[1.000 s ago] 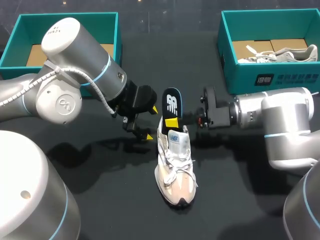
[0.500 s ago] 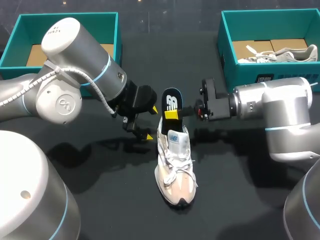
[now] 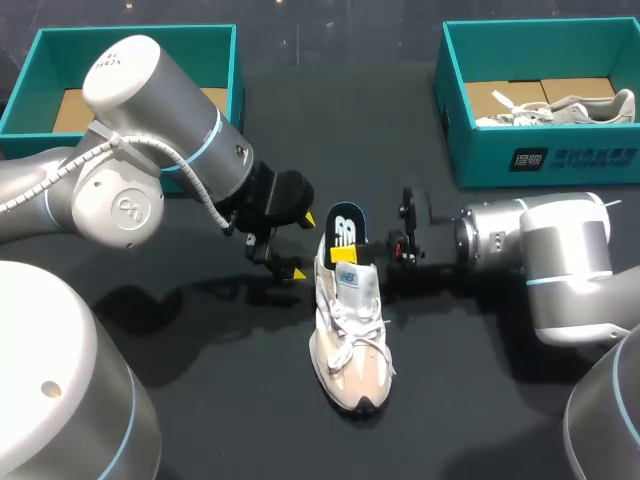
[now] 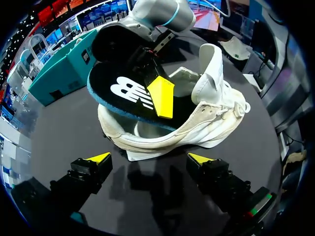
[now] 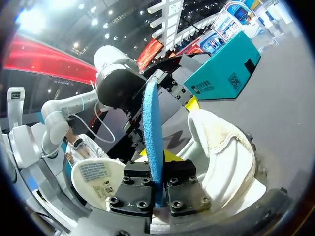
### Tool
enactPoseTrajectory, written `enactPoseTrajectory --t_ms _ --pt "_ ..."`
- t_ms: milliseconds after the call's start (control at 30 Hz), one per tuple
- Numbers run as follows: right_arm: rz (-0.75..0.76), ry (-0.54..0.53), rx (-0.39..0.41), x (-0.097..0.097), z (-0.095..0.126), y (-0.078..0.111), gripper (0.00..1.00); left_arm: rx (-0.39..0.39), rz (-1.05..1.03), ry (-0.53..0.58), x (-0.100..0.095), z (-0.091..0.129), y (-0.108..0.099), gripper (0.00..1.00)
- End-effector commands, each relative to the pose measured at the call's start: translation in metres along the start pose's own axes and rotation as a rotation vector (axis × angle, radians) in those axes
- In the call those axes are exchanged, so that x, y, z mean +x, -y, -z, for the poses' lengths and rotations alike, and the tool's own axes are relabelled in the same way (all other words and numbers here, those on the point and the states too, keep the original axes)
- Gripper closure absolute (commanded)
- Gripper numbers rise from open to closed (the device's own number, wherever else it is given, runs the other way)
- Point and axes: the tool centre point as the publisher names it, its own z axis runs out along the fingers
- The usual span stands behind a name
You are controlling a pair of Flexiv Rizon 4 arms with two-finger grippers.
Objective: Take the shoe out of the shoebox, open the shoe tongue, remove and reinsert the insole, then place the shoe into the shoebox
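A white and beige shoe [image 3: 347,330] stands on the black table, toe toward the near edge. A black insole [image 3: 345,226] with a white logo stands upright in its heel opening. My right gripper [image 3: 344,255] is shut on the insole from the right. In the right wrist view the insole's blue edge [image 5: 151,128] is clamped between my right gripper's fingers [image 5: 138,186], just above the shoe's heel collar [image 5: 222,150]. My left gripper [image 3: 301,245] hangs open just left of the heel. In the left wrist view the shoe [image 4: 202,123] and insole [image 4: 123,91] lie ahead of my left gripper [image 4: 149,158].
A teal shoebox [image 3: 40,60] with a brown base stands at the back left. A second teal shoebox [image 3: 470,150] at the back right holds another pale shoe [image 3: 560,108]. Bare black table lies around the shoe's toe.
My right gripper has closed tighter on the insole, turned its wrist and come down, so the insole sits lower in the heel. The left arm has not moved.
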Motion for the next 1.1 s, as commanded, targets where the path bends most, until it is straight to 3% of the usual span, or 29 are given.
enactPoseTrajectory --t_ms 33,100,133,467,567,667,700,733,767,800,1100 --pt "0.004 0.017 0.005 0.008 -0.002 0.004 1.00 -0.001 -0.001 -0.001 0.000 -0.001 0.000 0.00" --pt "0.022 0.022 0.005 0.011 -0.002 -0.001 0.64 -0.001 -0.001 -0.001 0.000 -0.001 0.000 0.00" --pt "0.032 0.023 0.007 0.011 -0.002 -0.004 0.62 -0.001 -0.001 -0.001 0.000 -0.001 0.000 0.00" --pt "0.097 0.055 0.080 0.018 0.000 -0.026 0.80 -0.001 -0.001 -0.001 0.000 -0.001 0.000 0.00" --pt "0.099 0.066 0.091 0.017 0.004 -0.032 0.80 -0.001 -0.001 -0.001 0.000 -0.001 0.000 0.00" --pt "0.108 0.070 0.090 0.014 0.007 -0.037 0.71 -0.001 -0.001 -0.001 0.000 -0.001 0.000 0.00" --pt "0.110 0.071 0.088 0.012 0.009 -0.039 0.72 -0.001 -0.001 -0.001 0.000 -0.001 0.000 0.00" --pt "0.112 0.071 0.084 0.011 0.010 -0.040 0.74 -0.001 -0.001 -0.001 0.000 -0.001 0.000 0.00" --pt "0.114 0.069 0.082 0.009 0.010 -0.041 0.82 -0.001 -0.001 -0.001 0.000 -0.001 0.000 0.00" --pt "0.113 0.067 0.079 0.007 0.011 -0.042 1.00 -0.001 -0.001 -0.001 0.000 -0.001 0.000 0.00" --pt "0.042 0.036 0.069 -0.005 0.005 -0.025 1.00 -0.001 -0.001 -0.001 0.000 -0.001 0.000 0.00"
